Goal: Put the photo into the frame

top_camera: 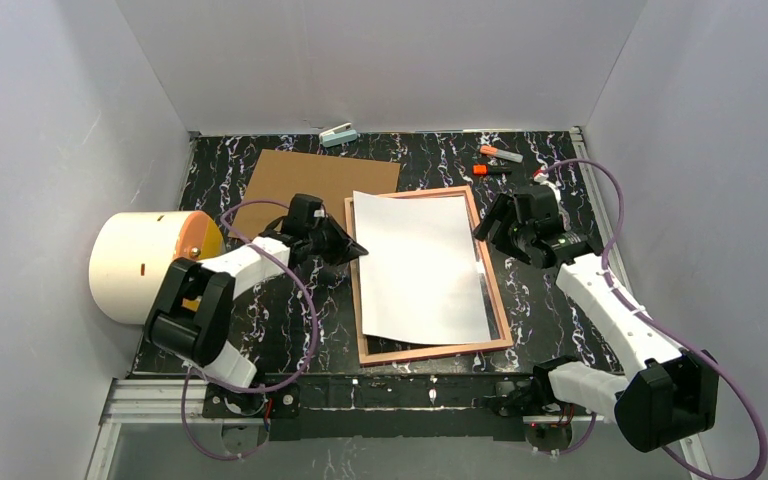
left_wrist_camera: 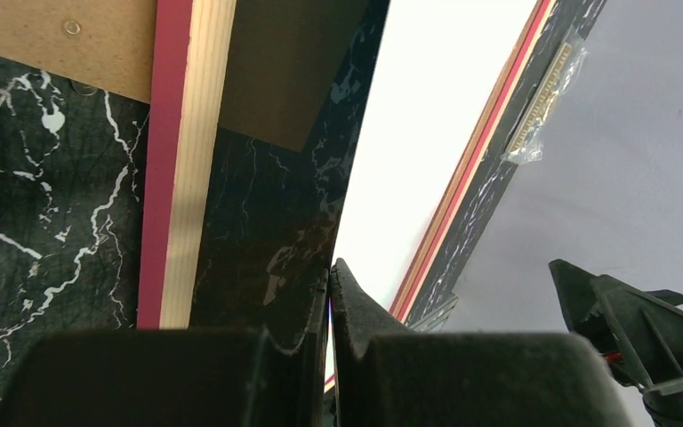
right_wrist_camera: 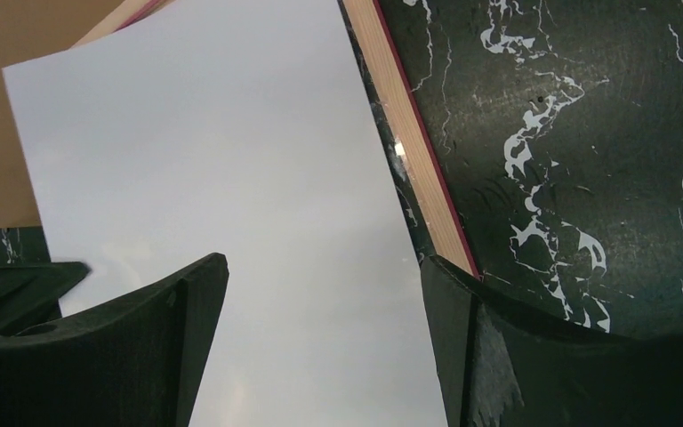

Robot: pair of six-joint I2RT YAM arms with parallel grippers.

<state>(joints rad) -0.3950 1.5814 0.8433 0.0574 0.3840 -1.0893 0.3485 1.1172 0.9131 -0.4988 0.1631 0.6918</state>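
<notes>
The frame (top_camera: 430,352) lies flat at the middle of the table (top_camera: 430,160). The photo (top_camera: 420,265) rests on it, slightly askew, its far left corner over the frame's far rail. The cardboard backing board (top_camera: 305,180) lies behind and left, its near corner under the frame. A drum on its side (top_camera: 140,265) sits at the table's left edge. A small stapler-like item (top_camera: 338,134) lies at the far edge, and two markers (top_camera: 498,155) lie far right. The left gripper (top_camera: 363,251) meets the photo's left edge; the right gripper (top_camera: 482,250) sits over its right edge.
</notes>
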